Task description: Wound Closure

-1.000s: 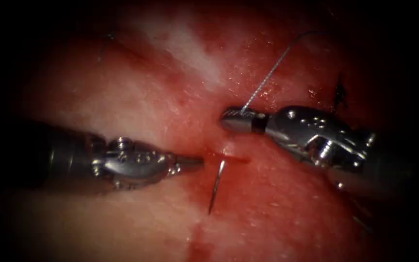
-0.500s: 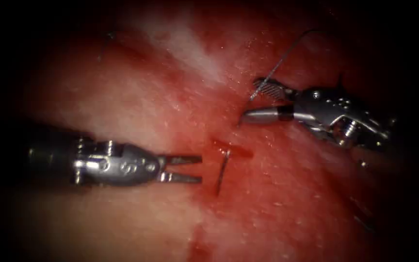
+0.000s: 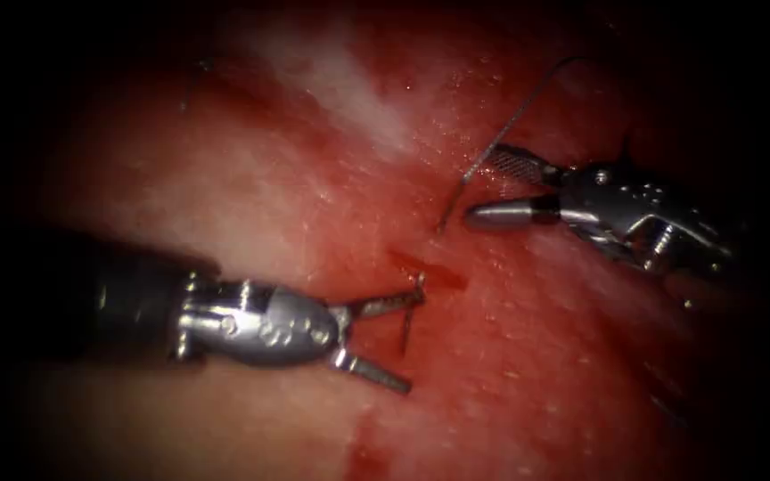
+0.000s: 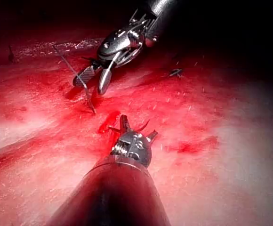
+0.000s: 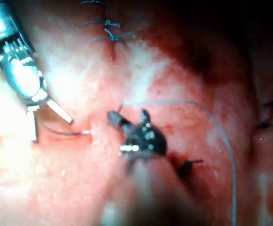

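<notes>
1. Endoscope view: I see my left tool (image 3: 400,343) coming in from the left with its jaws spread wide around the needle (image 3: 410,319), gripping nothing. The needle stands out of the tissue (image 3: 251,187) at the small red cut (image 3: 428,270), partly buried, its exposed length between the two spread jaws. My right tool (image 3: 492,187) sits up and to the right of the cut, jaws parted and empty, with the thread (image 3: 514,116) running past its upper jaw toward the cut.
2. Left wrist view: my left tool (image 4: 132,126) is open just short of the red fluid (image 4: 109,120); the right tool (image 4: 95,80) beyond is open too.
3. Right wrist view: finished stitches (image 5: 104,29) cross the closed part of the wound. I can read no lettering on either tool.
</notes>
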`<state>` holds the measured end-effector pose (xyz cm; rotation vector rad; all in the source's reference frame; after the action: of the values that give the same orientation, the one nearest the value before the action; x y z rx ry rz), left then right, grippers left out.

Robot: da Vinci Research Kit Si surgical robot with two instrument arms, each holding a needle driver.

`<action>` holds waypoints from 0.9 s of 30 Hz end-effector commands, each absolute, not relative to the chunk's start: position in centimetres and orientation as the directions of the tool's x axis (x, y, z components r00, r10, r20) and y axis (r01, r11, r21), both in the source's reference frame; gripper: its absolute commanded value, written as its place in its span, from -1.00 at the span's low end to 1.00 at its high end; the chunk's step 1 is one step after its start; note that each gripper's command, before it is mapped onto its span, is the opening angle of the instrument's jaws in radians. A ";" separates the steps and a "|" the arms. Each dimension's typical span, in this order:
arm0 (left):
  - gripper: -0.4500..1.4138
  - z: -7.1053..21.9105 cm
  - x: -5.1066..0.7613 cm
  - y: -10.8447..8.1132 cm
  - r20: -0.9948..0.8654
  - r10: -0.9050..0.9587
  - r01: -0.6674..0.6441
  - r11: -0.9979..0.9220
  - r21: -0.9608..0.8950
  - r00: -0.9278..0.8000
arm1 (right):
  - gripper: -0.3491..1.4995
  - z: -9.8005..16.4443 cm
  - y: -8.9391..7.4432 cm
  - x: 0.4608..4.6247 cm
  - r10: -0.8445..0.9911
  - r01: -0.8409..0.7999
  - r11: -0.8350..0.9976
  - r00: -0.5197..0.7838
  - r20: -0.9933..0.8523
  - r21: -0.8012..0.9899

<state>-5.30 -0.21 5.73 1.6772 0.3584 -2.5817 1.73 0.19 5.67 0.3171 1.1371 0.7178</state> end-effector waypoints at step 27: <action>-1.00 5.9 -5.45 -0.2 -0.887 0.249 0.131 -0.938 -0.321 -0.389 | 0.35 5.7 0.1 1.86 0.660 -0.357 0.741 0.228 -0.716 0.569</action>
<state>-5.39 -0.17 5.85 1.7735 0.5456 -2.6175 1.78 0.13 5.72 0.3111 1.1387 0.7189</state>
